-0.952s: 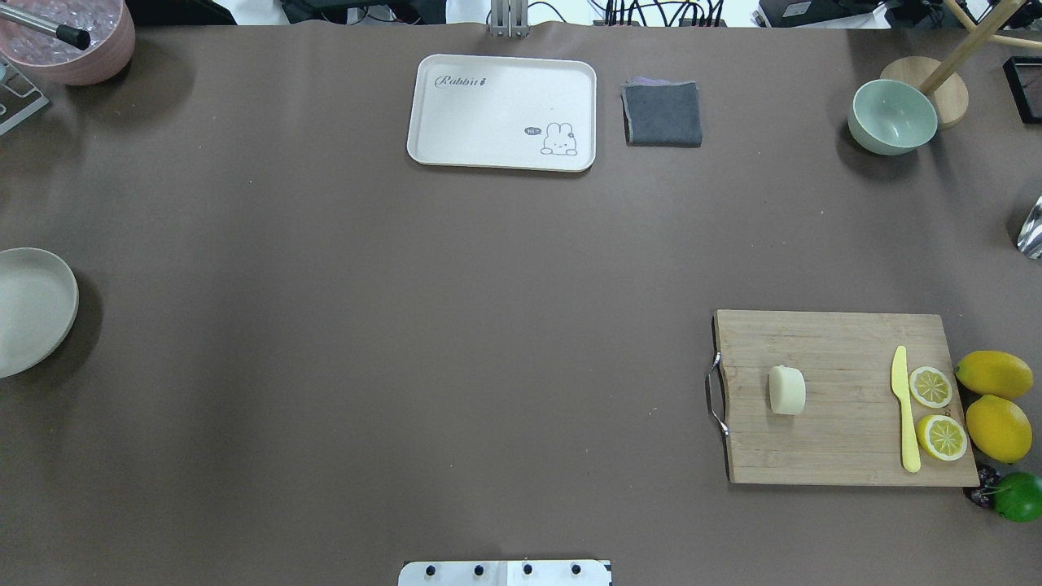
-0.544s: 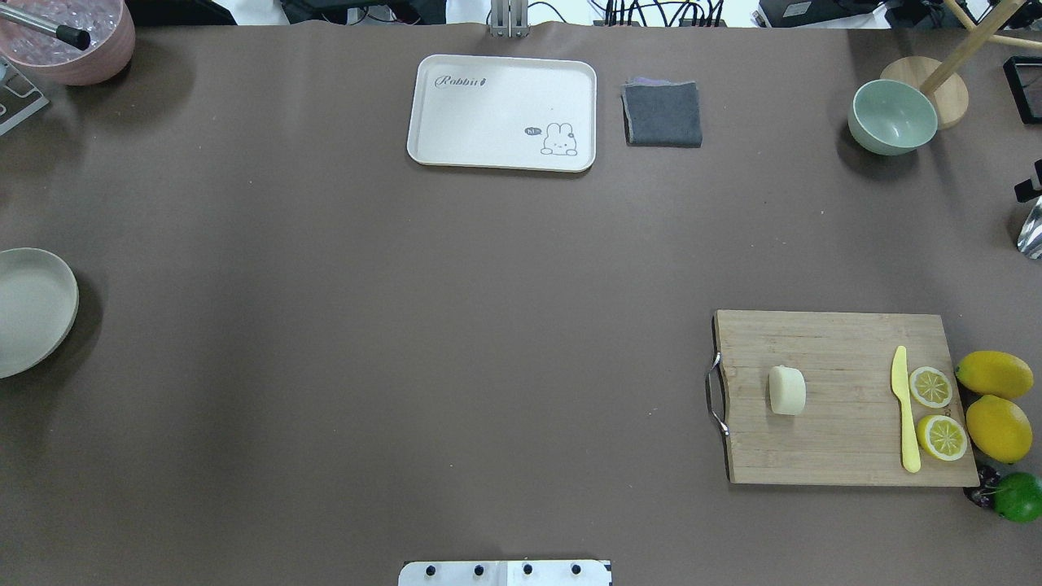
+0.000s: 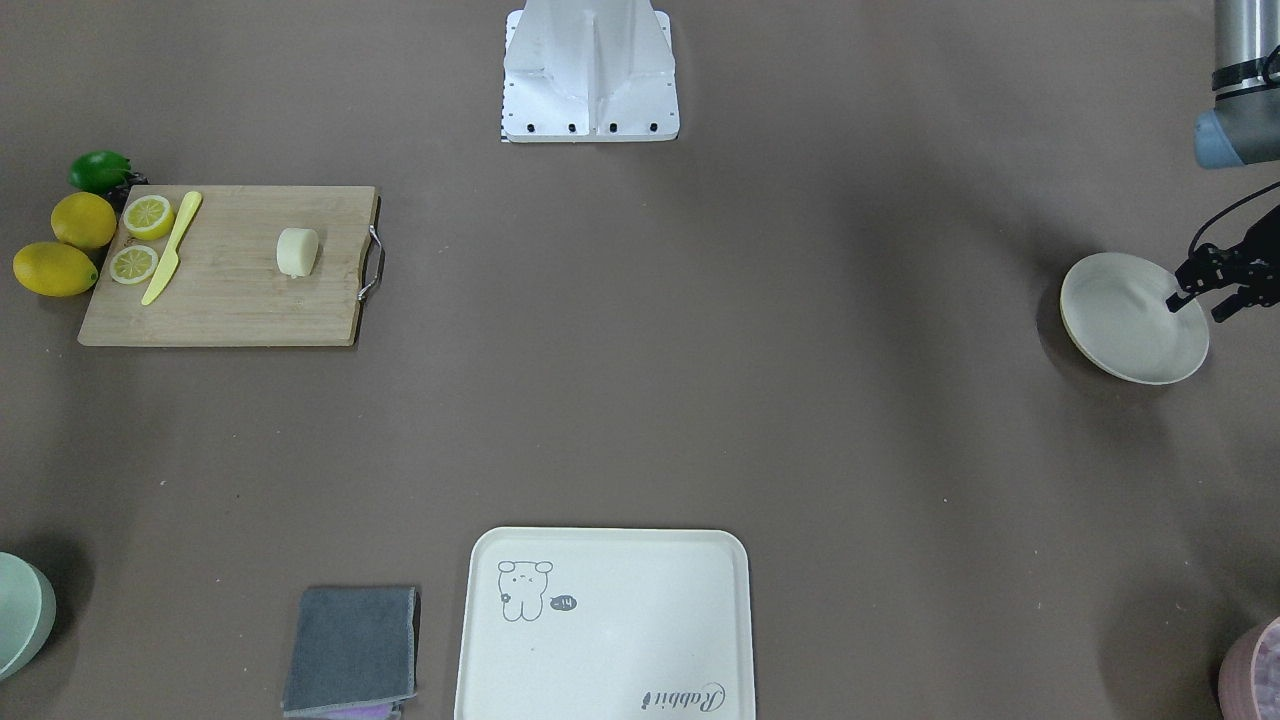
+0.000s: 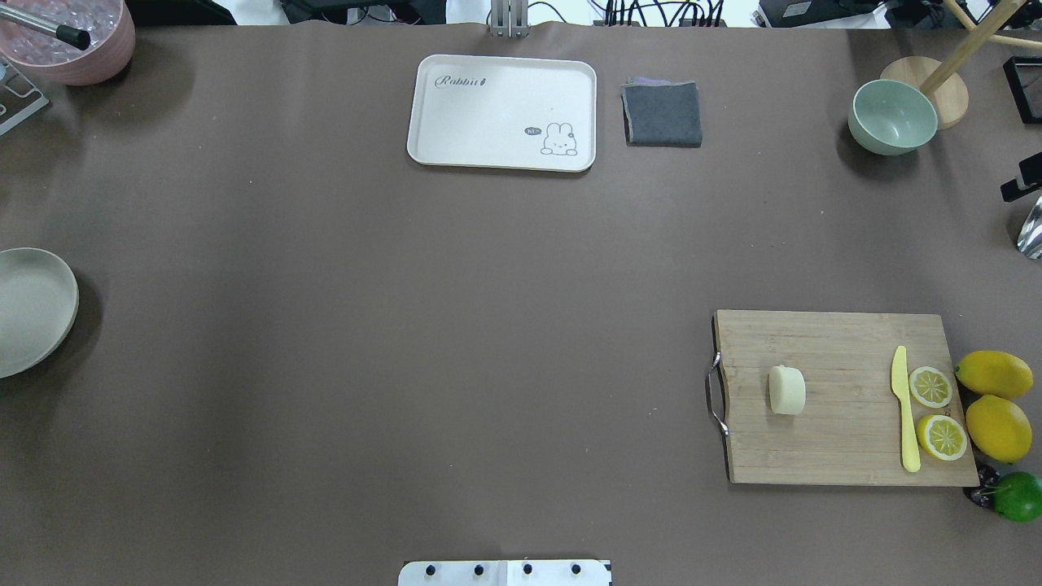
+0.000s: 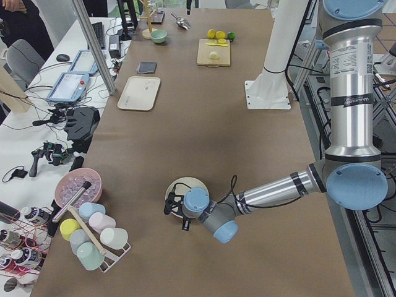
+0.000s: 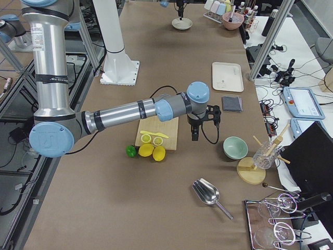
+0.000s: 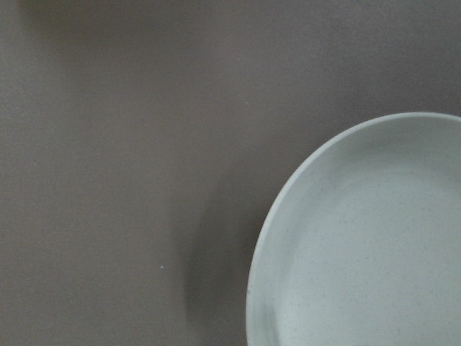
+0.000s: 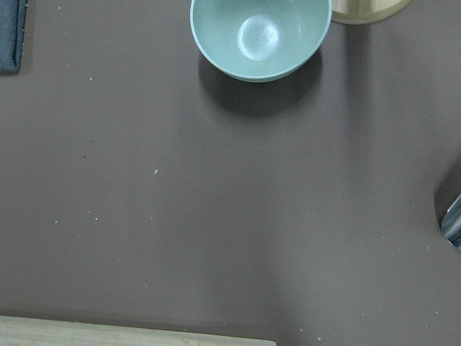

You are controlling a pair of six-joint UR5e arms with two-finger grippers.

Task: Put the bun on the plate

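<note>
Right gripper had edged further in | bun pale, rounded, lying on cutting board | left gripper fingers apart, empty; right's state unclear.

Even, diffuse light from above lights the brown counter brightly. Soft shadows pool beside the plate and green bowl. The left wrist view is slightly soft; exterior views are sharp.
</note>
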